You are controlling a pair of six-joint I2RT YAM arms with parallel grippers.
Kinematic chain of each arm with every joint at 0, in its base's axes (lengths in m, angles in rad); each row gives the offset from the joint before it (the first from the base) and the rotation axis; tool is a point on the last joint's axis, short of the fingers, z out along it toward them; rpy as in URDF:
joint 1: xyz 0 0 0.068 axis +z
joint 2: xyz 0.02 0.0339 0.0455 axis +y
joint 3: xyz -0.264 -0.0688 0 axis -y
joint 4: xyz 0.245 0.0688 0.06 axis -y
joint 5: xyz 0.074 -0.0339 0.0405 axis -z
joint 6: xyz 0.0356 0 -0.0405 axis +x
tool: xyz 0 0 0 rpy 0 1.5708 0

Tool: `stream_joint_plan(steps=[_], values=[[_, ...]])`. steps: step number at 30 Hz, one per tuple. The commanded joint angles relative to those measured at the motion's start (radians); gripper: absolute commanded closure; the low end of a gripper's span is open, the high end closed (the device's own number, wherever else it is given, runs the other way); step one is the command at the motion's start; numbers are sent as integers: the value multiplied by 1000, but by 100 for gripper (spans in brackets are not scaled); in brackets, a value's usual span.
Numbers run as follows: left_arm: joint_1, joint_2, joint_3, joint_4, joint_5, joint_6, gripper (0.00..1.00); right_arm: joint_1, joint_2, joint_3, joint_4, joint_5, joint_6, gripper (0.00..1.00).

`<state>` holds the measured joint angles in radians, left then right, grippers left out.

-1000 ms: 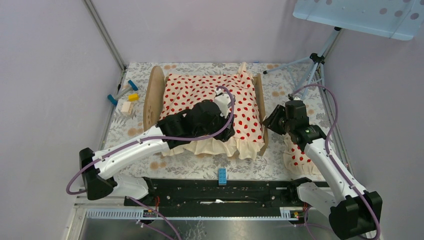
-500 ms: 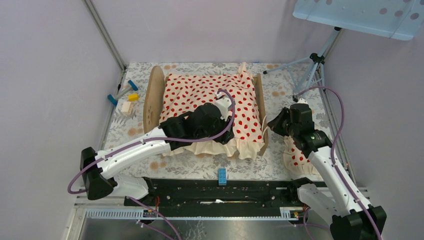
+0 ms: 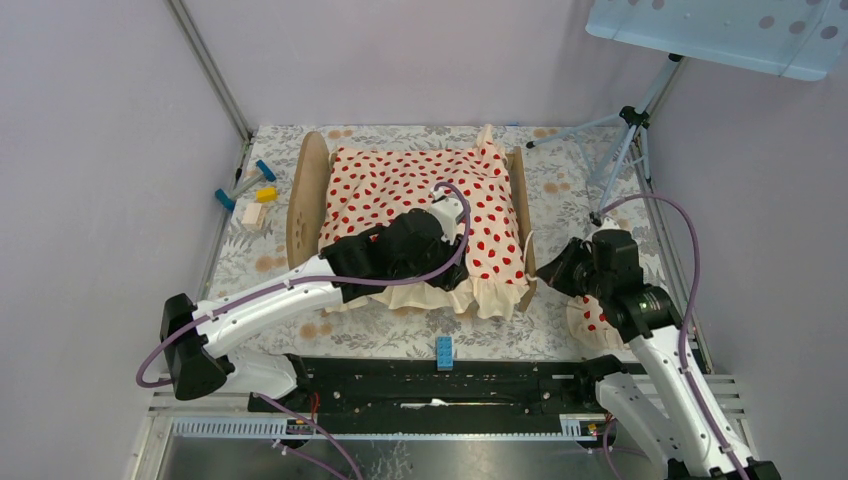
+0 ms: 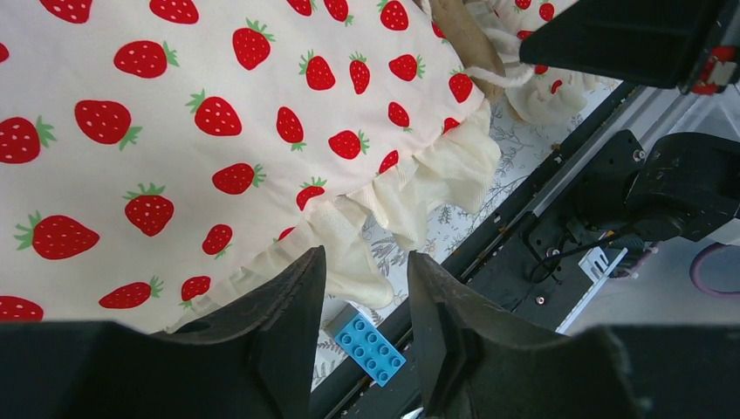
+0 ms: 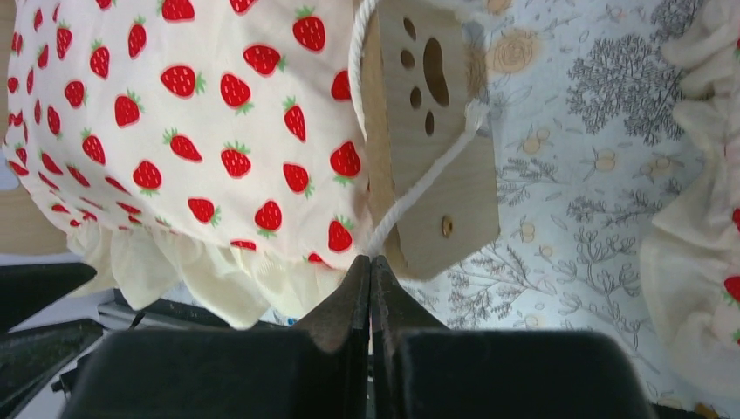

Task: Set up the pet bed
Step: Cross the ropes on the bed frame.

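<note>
Seen from above, the pet bed (image 3: 306, 200) stands in the middle of the flower-patterned counter (image 3: 560, 190), its mattress hidden under a cream blanket (image 3: 400, 185) with a red print whose ruffle hangs over the near side. The left tool (image 3: 452, 270) hangs over the blanket's near edge, while the right tool (image 3: 553, 272) sits just beside the near corner of the bed's right end. A matching pillow (image 3: 590, 318) lies on the counter to the right of the bed, partly under the right arm, and a blue brick (image 3: 444, 352) rests at the counter's near edge. The left wrist camera shows the print on the blanket (image 4: 174, 131) to be strawberries; the left tool (image 4: 365, 262) is about half open above the ruffle with nothing between its fingers, and the blue brick (image 4: 371, 346) shows below them. On the right wrist camera, the right tool (image 5: 371, 262) is closed tight, its tips pinching a white cord (image 5: 423, 182) that runs up across the wooden end board (image 5: 462, 205) with its paw-print cut-out; the pillow (image 5: 698, 227) lies at the frame's right edge.
</note>
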<state>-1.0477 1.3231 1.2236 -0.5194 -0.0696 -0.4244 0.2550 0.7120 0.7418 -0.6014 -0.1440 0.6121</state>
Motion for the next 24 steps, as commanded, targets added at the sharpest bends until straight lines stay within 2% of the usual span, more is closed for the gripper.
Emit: stream_joint_plan(steps=[1,9,11,15,24], values=[[-3,-8,-4,56,23,-14,57,-3,-73,-23,-112,-73,30,100],[-3,9,-10,59,35,-20,57,-3,-165,-73,-247,-134,54,98],[-3,14,-9,60,37,-20,57,-3,-181,-75,-281,-109,48,91],[-3,24,-4,61,44,-18,58,-3,-190,-64,-314,-77,43,67],[-3,24,44,61,39,19,57,-3,-171,37,-243,90,36,49]])
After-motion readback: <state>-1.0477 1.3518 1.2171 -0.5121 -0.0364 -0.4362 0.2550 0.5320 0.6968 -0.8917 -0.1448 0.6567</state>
